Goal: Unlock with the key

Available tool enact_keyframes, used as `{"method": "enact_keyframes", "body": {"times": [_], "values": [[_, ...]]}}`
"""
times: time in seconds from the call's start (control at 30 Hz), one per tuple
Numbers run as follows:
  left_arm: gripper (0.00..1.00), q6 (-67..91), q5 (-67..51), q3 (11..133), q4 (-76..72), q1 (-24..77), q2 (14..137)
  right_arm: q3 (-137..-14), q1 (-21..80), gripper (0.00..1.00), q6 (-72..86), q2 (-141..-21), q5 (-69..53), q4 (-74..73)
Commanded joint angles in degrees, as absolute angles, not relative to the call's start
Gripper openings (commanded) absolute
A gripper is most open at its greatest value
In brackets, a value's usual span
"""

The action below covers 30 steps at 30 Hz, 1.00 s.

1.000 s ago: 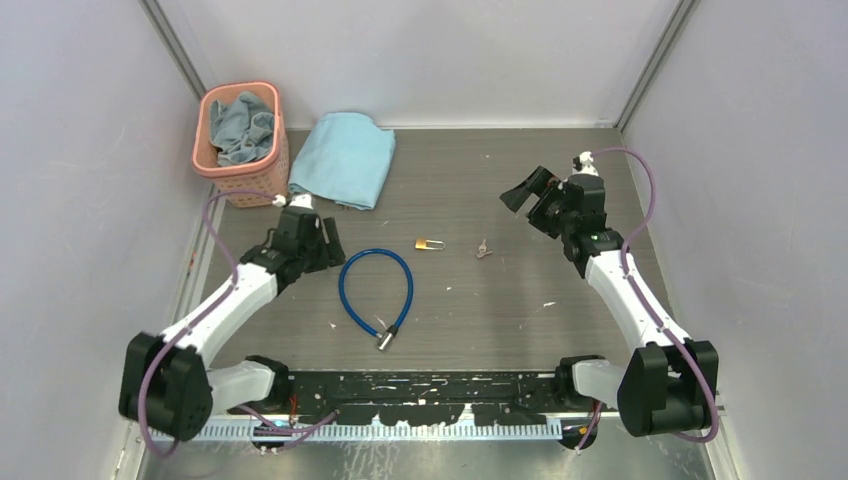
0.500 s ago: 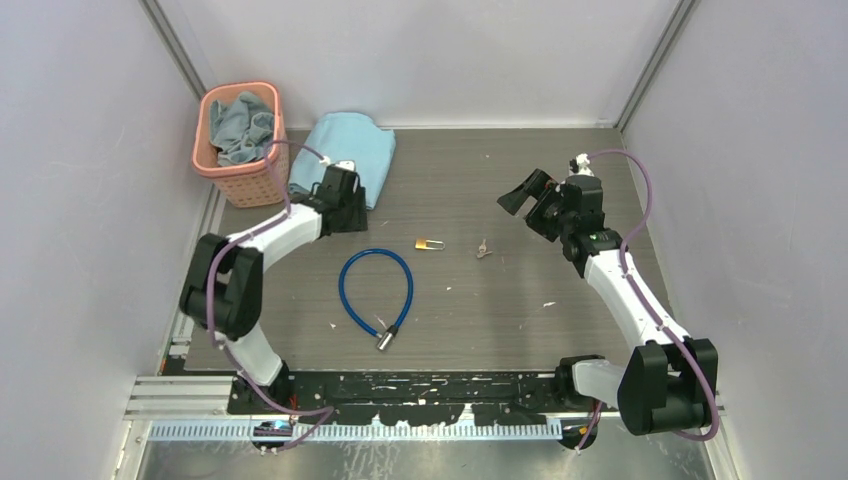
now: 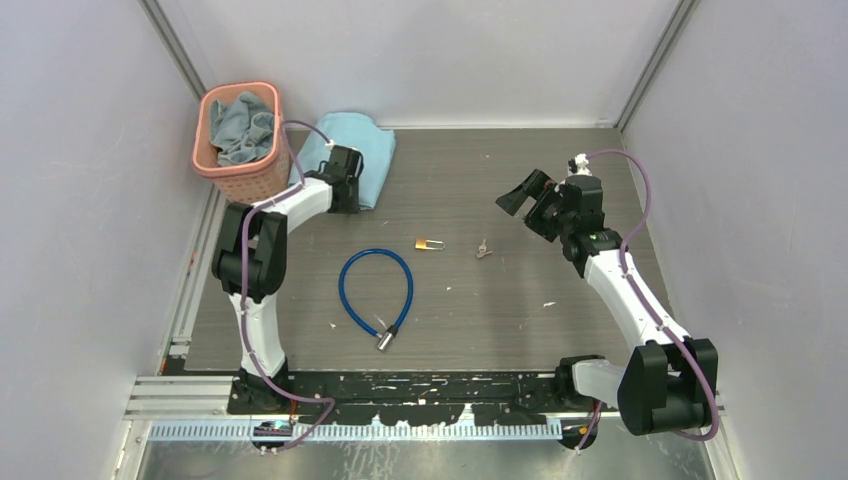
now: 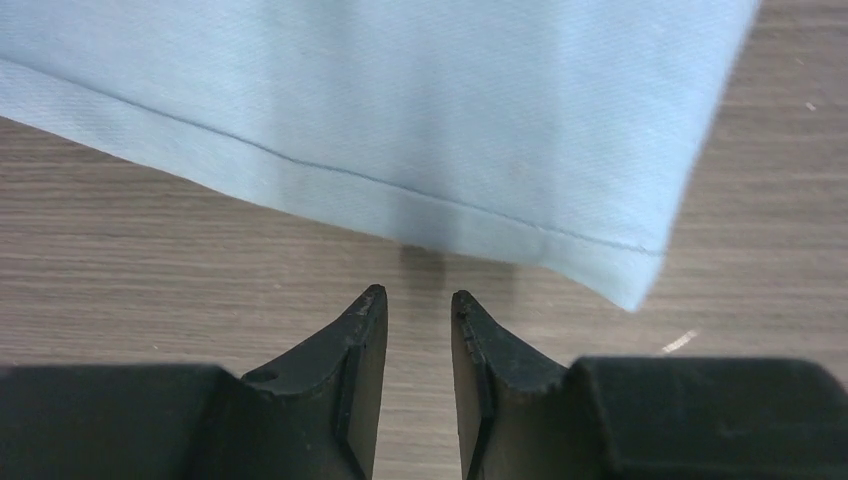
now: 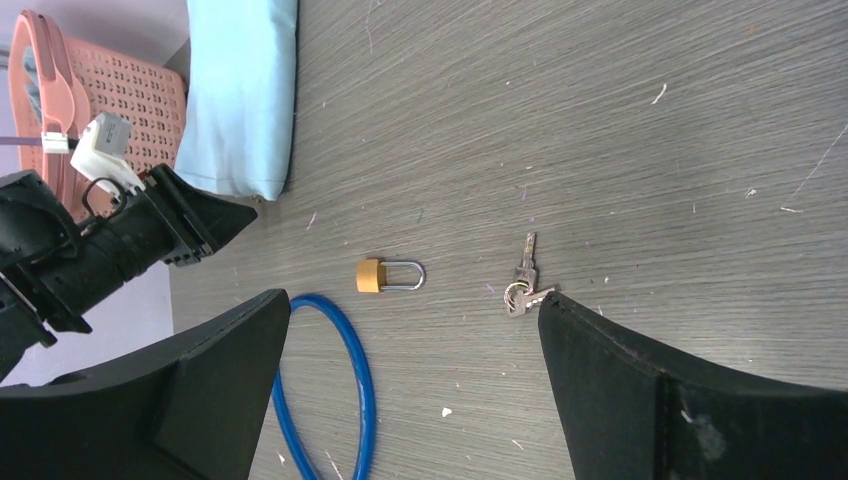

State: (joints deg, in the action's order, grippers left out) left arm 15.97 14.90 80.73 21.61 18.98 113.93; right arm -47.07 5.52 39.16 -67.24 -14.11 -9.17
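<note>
The key (image 3: pixel 483 248), tiny and silvery on a ring, lies flat on the table right of the small brass padlock (image 3: pixel 430 244). Both also show in the right wrist view, the key (image 5: pixel 522 285) and the padlock (image 5: pixel 388 275). The blue cable (image 3: pixel 375 285) lies looped nearer the arms. My right gripper (image 3: pixel 525 195) is wide open and empty, raised to the right of the key; the right wrist view (image 5: pixel 415 298) shows the key just inside its right finger. My left gripper (image 3: pixel 352 198) is narrowly open and empty at the near edge of the light blue cloth (image 4: pixel 400 100).
A pink basket (image 3: pixel 240 130) holding a bluish cloth stands at the far left corner. The light blue cloth (image 3: pixel 345 150) lies beside it. The cable's metal end (image 3: pixel 384 340) points toward the arms. Grey walls enclose the table.
My left arm has swung away from the cable toward the back and slightly right, ending at the cloth's near edge. My right gripper has barely moved.
</note>
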Motion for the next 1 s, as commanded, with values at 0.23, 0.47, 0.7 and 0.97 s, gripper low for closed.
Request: {"method": "enact_keyframes", "body": {"times": [0.23, 0.47, 0.7, 0.97], "values": [[0.32, 16.44, 9.79, 88.04, 23.53, 15.06, 119.60, -47.64, 5.71, 1.00, 39.40, -66.53, -16.43, -7.02], [0.39, 16.59, 5.54, 89.69, 24.04, 14.83, 120.69, -47.69, 5.69, 1.00, 39.38, -66.59, -16.52, -6.87], [0.40, 17.26, 3.51, 89.69, 23.79, 14.97, 120.68, -47.55, 5.71, 1.00, 39.63, -67.02, -17.12, -6.42], [0.40, 18.06, 6.66, 92.86, 25.25, 15.12, 122.73, -47.37, 5.72, 1.00, 39.99, -67.50, -17.84, -5.67]]}}
